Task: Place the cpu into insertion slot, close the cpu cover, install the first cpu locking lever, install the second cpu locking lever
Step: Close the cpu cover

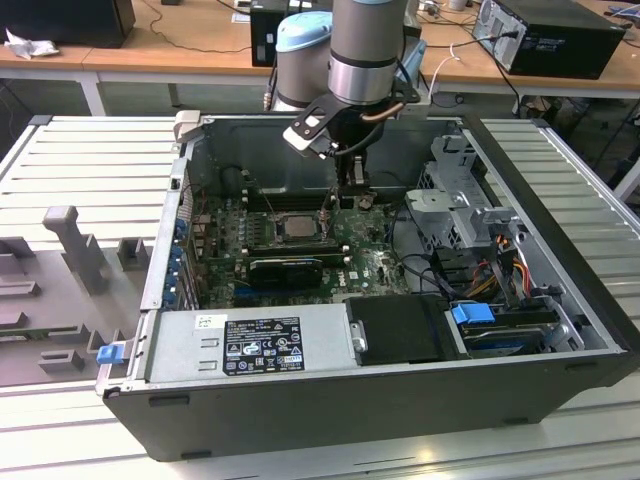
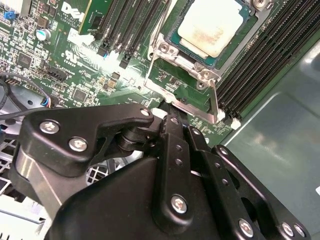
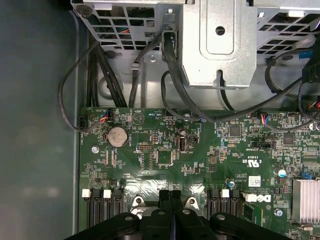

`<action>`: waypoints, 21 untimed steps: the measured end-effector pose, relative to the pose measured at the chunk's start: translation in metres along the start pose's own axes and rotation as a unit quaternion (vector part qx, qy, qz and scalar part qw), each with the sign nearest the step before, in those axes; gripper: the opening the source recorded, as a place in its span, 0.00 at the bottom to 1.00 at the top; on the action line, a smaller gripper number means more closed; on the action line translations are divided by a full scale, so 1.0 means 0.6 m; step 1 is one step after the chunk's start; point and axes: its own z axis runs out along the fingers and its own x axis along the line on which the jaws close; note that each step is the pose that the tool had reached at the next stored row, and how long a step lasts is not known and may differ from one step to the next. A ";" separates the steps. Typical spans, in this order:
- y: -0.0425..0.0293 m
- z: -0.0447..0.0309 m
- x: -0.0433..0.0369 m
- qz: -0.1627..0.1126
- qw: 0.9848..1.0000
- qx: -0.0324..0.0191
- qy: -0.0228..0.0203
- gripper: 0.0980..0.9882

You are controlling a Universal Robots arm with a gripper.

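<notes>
Second wrist view: jaws tight together at the rim of the raised cpu cover (image 2: 186, 102), cpu (image 2: 212, 25) in the insertion slot (image 2: 185, 62).

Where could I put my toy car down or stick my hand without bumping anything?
Bare spots: the ribbed table on the exterior view's right of the computer case, and on its left, beyond the grey blocks. Inside the case it is crowded: circuit board, cables and the gripper beside the chip.

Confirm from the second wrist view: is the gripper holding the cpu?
No. The cpu lies flat inside the insertion slot, with its pale face up and apart from the gripper.
</notes>
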 end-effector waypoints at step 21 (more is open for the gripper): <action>-0.013 0.000 0.000 0.000 1.000 0.000 0.000 0.01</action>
